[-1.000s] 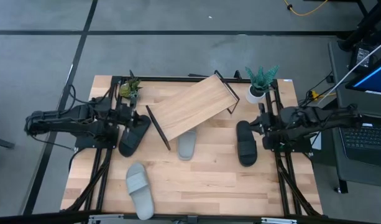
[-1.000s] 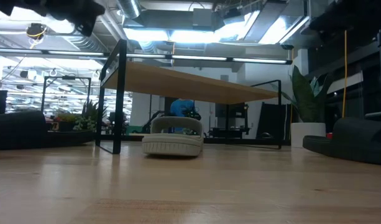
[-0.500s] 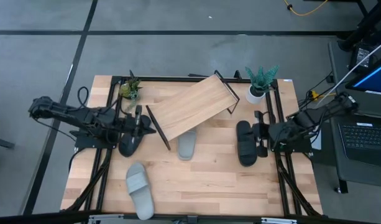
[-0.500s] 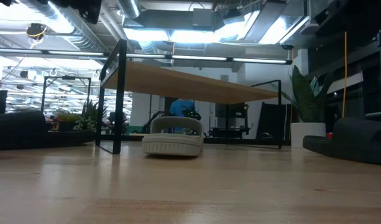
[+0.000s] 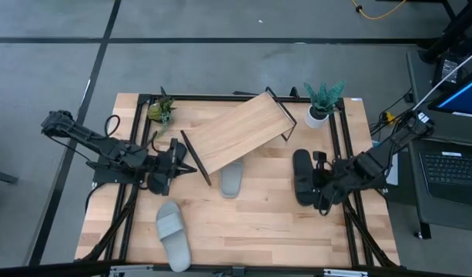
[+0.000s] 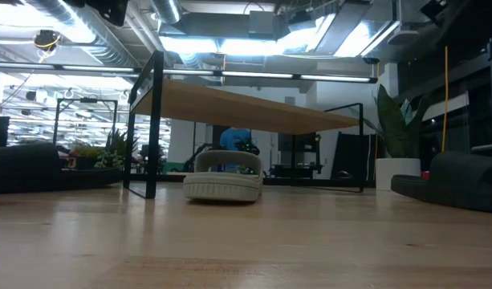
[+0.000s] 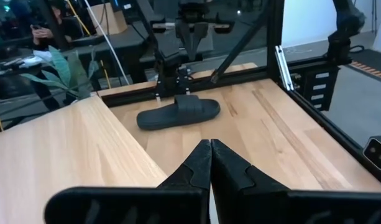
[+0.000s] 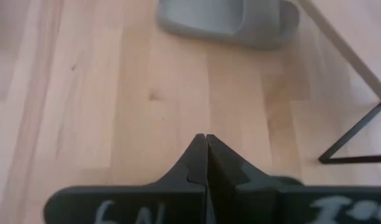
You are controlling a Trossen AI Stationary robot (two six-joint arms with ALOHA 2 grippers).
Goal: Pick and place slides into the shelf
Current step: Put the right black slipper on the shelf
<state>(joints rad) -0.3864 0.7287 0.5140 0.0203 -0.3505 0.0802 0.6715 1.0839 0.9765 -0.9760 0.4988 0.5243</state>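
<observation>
Over the last second, both dark arms moved their pincers toward the front of the pale wooden surface (image 5: 251, 223). Left pincer (image 5: 179, 156) now well above the matte black slide sandal (image 5: 160, 175) on the left side, beside the near corner of the shelf's frame, fingertips pressed together in the left wrist view, gripping nothing. Right pincer (image 5: 322, 187) now at the outer edge of the second matte black slide sandal (image 5: 302, 177) on the right side, likewise clenched on nothing in the right wrist view. Probably the reach before a first pick on each side; no lift begun. Tilted light wood shelf on a thin black wire frame (image 5: 239, 132) at the middle back of the surface, top board bare. One light grey slide sandal (image 5: 232, 178) on the surface half beneath the shelf's front edge, not on the board. Other light grey slide sandal (image 5: 172, 235) well apart, near the front left.
</observation>
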